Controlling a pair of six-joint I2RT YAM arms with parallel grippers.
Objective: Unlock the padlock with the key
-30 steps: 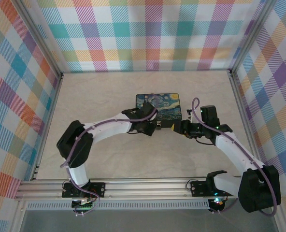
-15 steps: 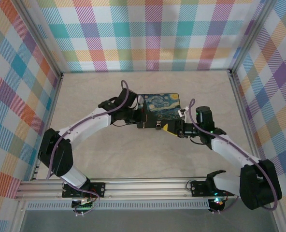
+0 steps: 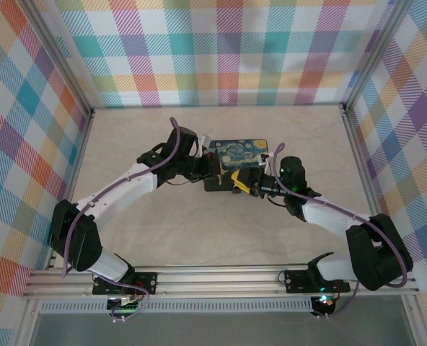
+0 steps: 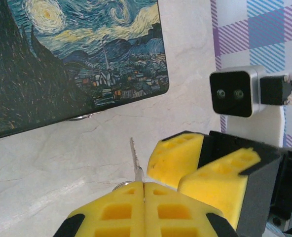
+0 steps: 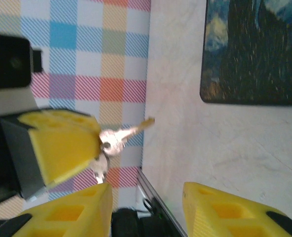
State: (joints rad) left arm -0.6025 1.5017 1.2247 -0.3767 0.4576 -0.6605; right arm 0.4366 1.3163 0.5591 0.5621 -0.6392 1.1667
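My left gripper (image 4: 143, 185) is shut on the key (image 4: 133, 159), whose thin toothed blade sticks out past the yellow fingertips. In the right wrist view the key bunch (image 5: 117, 138) hangs from the left gripper's yellow finger (image 5: 57, 143). My right gripper (image 5: 146, 197) stands open with nothing between its fingers, right beside the left one; its fingers (image 4: 178, 158) sit just right of the key. From above, the left gripper (image 3: 215, 173) and the right gripper (image 3: 242, 180) meet at the box's front edge. A silvery sliver (image 4: 82, 117) shows under that edge; I cannot tell whether it is the padlock.
The black box with a blue swirling-night lid (image 3: 241, 153) lies flat mid-table, just beyond both grippers. Checked walls and aluminium frame rails (image 3: 358, 137) enclose the pale tabletop (image 3: 163, 223), which has free room left, right and in front.
The left gripper rose well up at the box's front, key still held. The right gripper slid left along the front edge until it stood beside the left one.
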